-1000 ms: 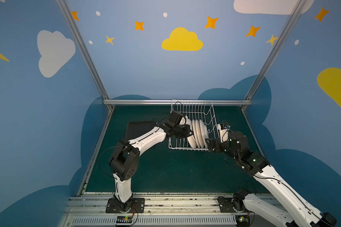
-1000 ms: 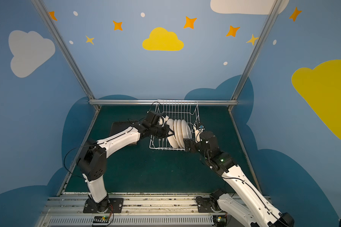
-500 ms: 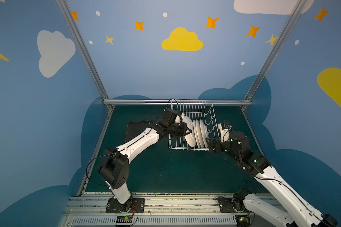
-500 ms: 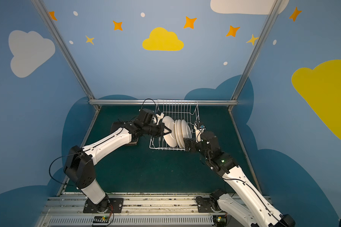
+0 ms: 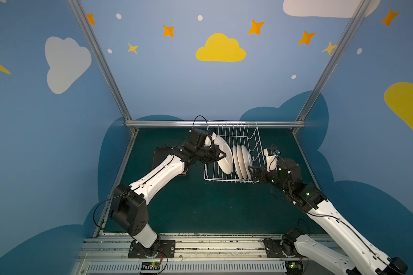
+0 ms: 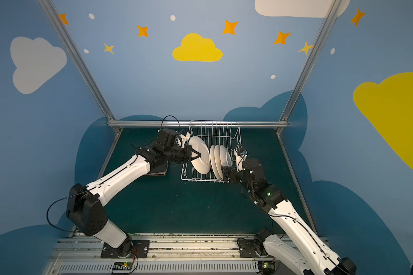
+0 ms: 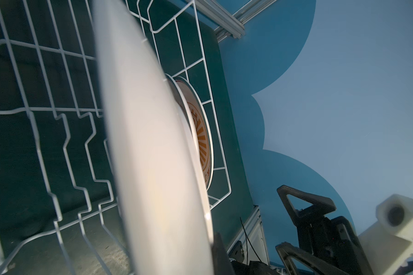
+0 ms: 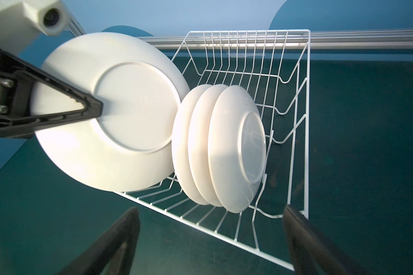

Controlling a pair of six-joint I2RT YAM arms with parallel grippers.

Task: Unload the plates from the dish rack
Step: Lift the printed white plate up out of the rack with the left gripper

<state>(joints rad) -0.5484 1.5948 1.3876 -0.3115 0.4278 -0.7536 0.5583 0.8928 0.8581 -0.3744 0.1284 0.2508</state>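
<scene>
While left claw (image 5: 223, 156) tight on plate (image 8: 134, 104), right claw (image 8: 210, 209) agape: orange print (image 7: 202, 140), left wrist view only

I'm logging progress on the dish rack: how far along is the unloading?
Done: a dark square stack lies beside the rack, probably plates already out. In hand: the left gripper is shut on one round white plate, raised at the rack's left end. Left: three round plates stand in the rack; the right gripper is open, empty.
</scene>
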